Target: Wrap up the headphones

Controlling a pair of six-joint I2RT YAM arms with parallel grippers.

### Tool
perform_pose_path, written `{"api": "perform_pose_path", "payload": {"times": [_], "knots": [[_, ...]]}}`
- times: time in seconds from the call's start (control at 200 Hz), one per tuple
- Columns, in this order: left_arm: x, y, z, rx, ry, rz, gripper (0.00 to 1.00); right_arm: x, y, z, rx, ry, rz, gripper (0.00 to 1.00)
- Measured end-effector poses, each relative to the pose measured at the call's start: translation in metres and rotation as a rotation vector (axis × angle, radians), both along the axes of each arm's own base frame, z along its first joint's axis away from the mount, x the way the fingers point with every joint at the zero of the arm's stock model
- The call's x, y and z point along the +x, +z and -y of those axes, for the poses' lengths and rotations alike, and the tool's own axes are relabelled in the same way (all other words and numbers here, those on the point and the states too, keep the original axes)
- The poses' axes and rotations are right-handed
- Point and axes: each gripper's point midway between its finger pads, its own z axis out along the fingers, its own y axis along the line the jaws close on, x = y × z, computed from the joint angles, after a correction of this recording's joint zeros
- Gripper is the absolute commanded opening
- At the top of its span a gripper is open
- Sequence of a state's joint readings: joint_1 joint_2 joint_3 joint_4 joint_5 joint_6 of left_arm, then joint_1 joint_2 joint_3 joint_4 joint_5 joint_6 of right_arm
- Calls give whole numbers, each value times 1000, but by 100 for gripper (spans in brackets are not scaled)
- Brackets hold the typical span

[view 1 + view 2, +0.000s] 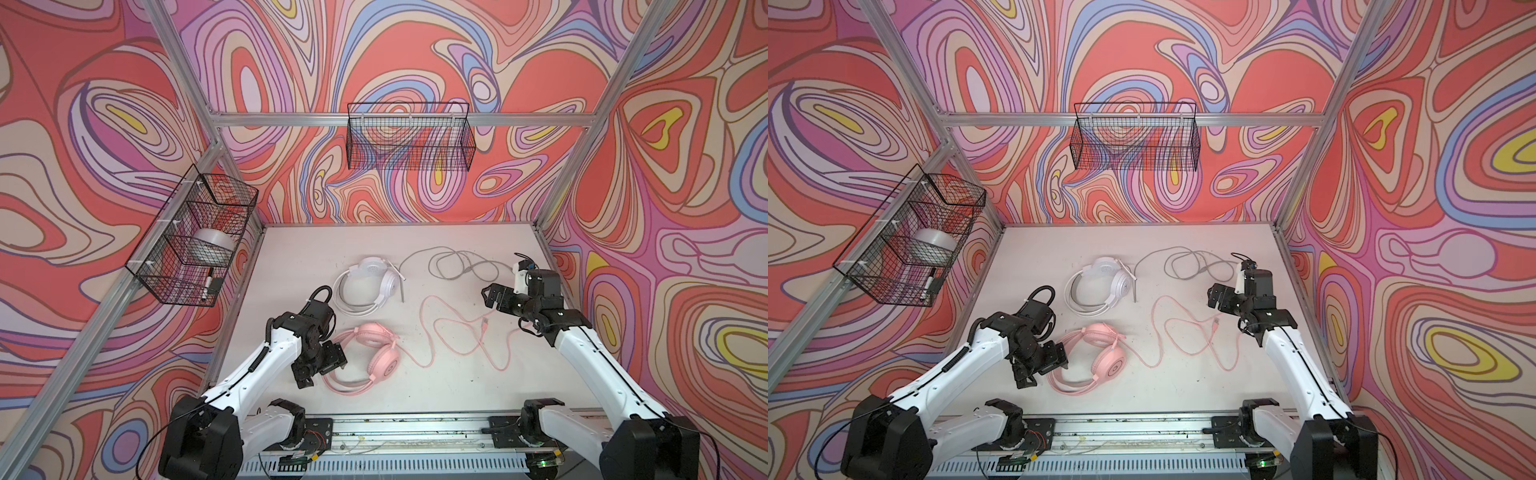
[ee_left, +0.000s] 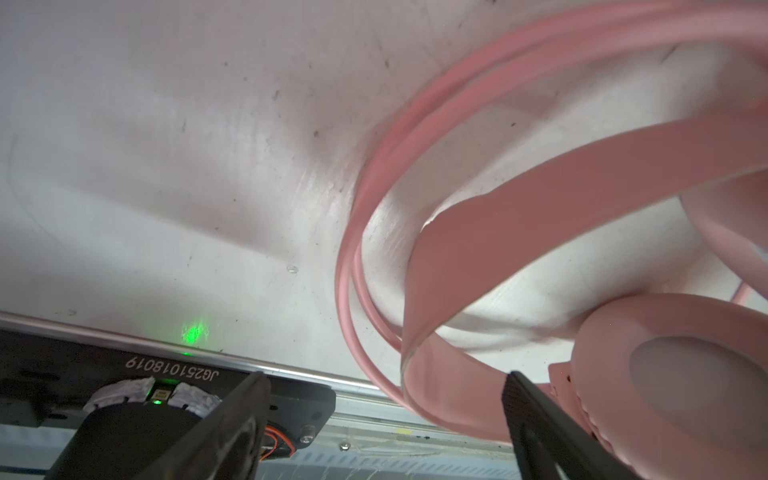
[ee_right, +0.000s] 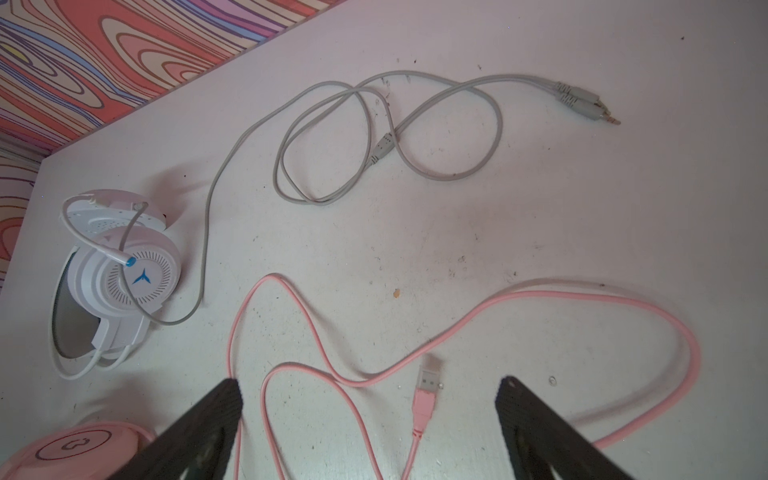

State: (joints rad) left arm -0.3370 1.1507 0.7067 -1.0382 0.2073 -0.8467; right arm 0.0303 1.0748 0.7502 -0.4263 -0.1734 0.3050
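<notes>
Here pink headset [image 2: 519, 232] just beside left claw [image 2: 384, 376], jaws apart.

Left wrist view: the pink headset [image 2: 540, 232] runs off the picture's edges, its thin outer hoop blurred, and the left hand [image 2: 384, 378] shows only two finger ends. Right wrist view: one ear-cup corner of that headset shows, the pink cable [image 3: 540, 295] leaves the frame, and the right hand [image 3: 369, 382] is cut to fingertips. In both top views the side basket [image 1: 174, 291] holds a pale roll [image 1: 212, 245] and a dark stick [image 1: 208, 283] too small to identify.
</notes>
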Motion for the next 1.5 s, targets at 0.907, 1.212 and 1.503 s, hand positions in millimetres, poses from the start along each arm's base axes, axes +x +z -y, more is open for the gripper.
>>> {"api": "perform_pose_path", "payload": {"times": [0.907,1.212,1.503], "knots": [[29,-37,-13,160,-80,-43,49,-6,-12,-1,12,-10,-37,99],[63,-41,-9,206,-158,-52,38,-6,-15,-1,8,-7,-45,99],[95,-39,-3,224,-215,-21,44,-6,-15,-1,6,-4,-46,98]]}}
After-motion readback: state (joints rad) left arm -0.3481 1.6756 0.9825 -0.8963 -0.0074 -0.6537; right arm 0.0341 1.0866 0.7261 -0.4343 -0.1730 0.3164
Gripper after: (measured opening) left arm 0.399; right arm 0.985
